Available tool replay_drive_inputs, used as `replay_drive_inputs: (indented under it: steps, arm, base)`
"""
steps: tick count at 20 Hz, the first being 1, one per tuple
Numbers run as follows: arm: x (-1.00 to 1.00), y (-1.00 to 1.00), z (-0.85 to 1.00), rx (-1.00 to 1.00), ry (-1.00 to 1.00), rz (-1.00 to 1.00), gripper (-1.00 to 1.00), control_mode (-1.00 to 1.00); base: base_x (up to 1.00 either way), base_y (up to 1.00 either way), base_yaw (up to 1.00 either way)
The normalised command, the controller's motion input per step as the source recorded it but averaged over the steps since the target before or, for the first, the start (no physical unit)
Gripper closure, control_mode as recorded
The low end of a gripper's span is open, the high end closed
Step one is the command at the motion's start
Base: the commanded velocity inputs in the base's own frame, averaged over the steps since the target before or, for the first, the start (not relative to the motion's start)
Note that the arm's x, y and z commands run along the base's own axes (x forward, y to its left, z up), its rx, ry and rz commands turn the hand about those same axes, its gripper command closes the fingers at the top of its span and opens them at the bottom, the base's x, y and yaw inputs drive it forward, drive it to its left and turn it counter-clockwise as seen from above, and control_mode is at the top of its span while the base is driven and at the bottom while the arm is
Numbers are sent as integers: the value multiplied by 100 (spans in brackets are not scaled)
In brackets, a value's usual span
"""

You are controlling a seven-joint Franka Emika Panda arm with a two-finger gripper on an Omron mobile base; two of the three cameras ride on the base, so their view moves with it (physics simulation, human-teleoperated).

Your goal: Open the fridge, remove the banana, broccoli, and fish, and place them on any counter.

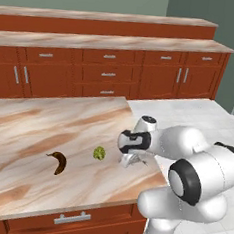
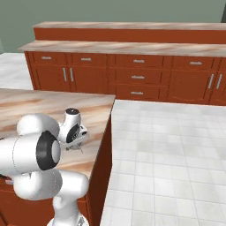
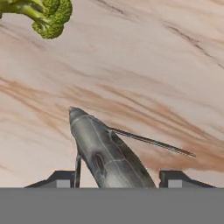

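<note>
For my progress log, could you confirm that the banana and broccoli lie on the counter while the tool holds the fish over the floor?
Not quite: the tool holds the fish over the counter, not the floor, as the hand view shows. The banana and broccoli do lie on the counter.

- the white arm bends forward from its bulky shoulder, forearm reaching out low over the near right part of the table [image 1: 47, 133].
- the hand [image 1: 127, 161] points down, close above the surface.
- its two dark fingertips [image 3: 59, 178] stand apart, with the fish [image 3: 105, 153] between them.
</note>
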Motion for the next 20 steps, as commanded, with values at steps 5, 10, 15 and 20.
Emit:
replay_drive_inputs:
  steps: [5, 10, 15, 20]
  arm:
    - [70, 23, -29, 0, 5, 18, -100, -100]
    - [32, 35, 8, -5, 0, 10, -100, -100]
    - [-55, 21, 78, -7, -12, 6, -100, -100]
    - [-94, 3, 72, -2, -7, 2, -100, -100]
  base:
    - [0, 0, 0]
    - [0, 0, 0]
    - [0, 0, 0]
    - [0, 0, 0]
